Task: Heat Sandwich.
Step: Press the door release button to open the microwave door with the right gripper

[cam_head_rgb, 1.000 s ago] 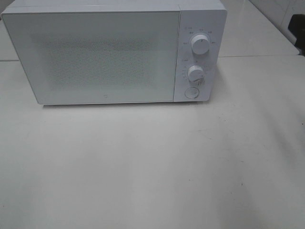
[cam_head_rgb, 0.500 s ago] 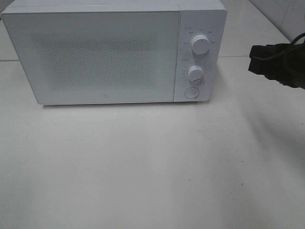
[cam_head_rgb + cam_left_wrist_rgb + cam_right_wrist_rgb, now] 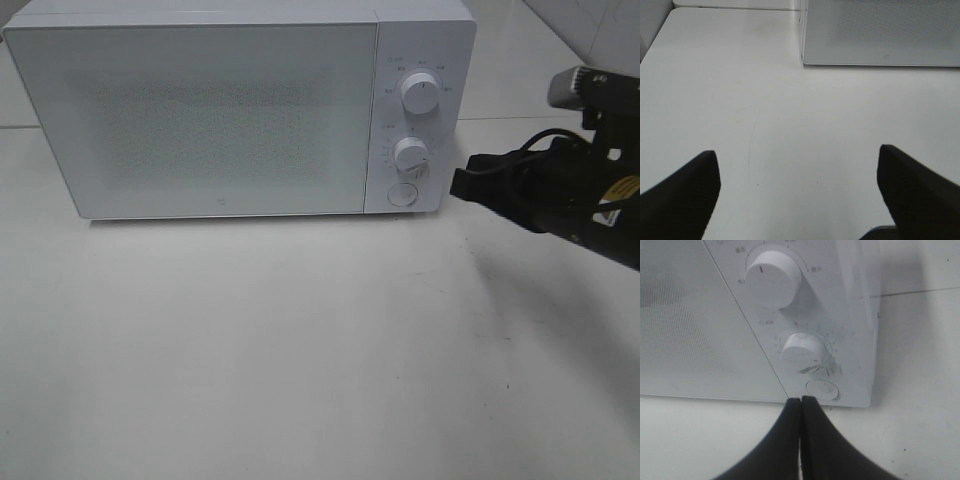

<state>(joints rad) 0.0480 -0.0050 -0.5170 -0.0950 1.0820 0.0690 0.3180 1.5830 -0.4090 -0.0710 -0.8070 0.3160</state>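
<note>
The left gripper (image 3: 797,152) hangs over the white table (image 3: 300,350) with its two dark fingers spread wide and nothing between them. From its wrist view it faces the near left corner of the microwave (image 3: 220,110), and it seems to be parked there so that it does not get in the way of the other arm.

The microwave stands at the back of the table with its door (image 3: 200,120) closed flush. The door's dotted panel is too milky to see through. The sandwich shows in no view, so I cannot tell whether it sits inside the oven or off camera.

On the control strip to the right of the door are an upper knob (image 3: 421,92), a lower knob (image 3: 411,153) and, lowest, a round button (image 3: 402,194).

The right gripper (image 3: 462,186) is just beside that strip, with its fingers pinched together into one narrow tip and holding nothing. In its wrist view the tip points at the round button without touching it. Closing the fingers gives a single blunt point, which suits pressing a small button better than spread fingers would. Most likely this is a push to release the door.
</note>
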